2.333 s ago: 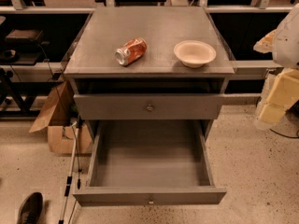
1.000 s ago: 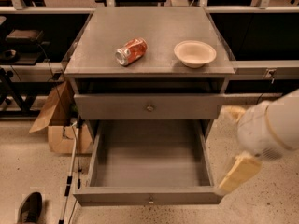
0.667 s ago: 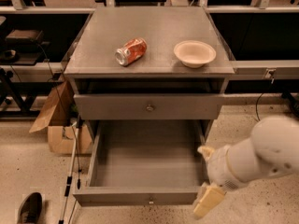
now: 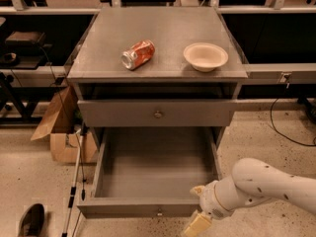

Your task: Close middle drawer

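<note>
The middle drawer (image 4: 155, 174) is pulled far out of the grey cabinet, and its deep tray has nothing in it. Its flat front (image 4: 133, 209) with a small round knob (image 4: 159, 212) faces the bottom edge of the camera view. My gripper (image 4: 197, 209), at the end of a white arm (image 4: 266, 186) reaching in from the right, is at the front right corner of that drawer, level with its front panel. Whether it touches the panel cannot be told.
Above, another drawer front (image 4: 157, 113) stands slightly out. On the cabinet top (image 4: 158, 33) lie a crushed red can (image 4: 138, 54) and a beige bowl (image 4: 205, 56). A cardboard box (image 4: 61, 127), a white pole (image 4: 74, 186) and a shoe (image 4: 30, 220) are on the floor at left.
The arm has swung from the right side down and leftward, bringing my gripper to the open drawer's front right corner. The drawer has not visibly moved.
</note>
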`<state>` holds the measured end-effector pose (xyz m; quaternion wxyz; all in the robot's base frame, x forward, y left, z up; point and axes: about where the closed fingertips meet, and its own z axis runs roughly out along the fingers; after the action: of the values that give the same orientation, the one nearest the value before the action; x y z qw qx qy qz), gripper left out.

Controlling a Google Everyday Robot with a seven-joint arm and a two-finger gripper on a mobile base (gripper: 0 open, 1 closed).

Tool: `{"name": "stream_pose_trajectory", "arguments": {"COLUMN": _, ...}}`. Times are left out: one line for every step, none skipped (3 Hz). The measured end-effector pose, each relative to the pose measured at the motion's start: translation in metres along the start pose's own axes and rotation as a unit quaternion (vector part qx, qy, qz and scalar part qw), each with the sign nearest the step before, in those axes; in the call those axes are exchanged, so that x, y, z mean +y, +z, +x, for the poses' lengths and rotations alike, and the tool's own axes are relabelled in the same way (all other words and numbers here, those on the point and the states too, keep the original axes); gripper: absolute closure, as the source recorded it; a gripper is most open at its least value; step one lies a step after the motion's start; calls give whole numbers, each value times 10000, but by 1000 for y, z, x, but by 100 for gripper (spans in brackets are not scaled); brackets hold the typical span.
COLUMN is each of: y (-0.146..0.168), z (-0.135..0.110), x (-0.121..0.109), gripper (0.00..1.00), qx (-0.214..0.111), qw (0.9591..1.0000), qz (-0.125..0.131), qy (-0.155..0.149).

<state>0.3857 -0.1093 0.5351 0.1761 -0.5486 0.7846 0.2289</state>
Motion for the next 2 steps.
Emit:
{"name": "stream_pose_trajectory", "arguments": {"y": 48, "z": 22, "x": -8, "gripper": 49, "qx": -96, "qw": 9990, "qz": -301, "qy": 326}}
{"name": "stream_pose_trajectory", "arguments": {"y": 69, "z": 36, "x": -10, "gripper": 74, "qx": -108, "qw": 9976, "qz": -458, "qy": 499}}
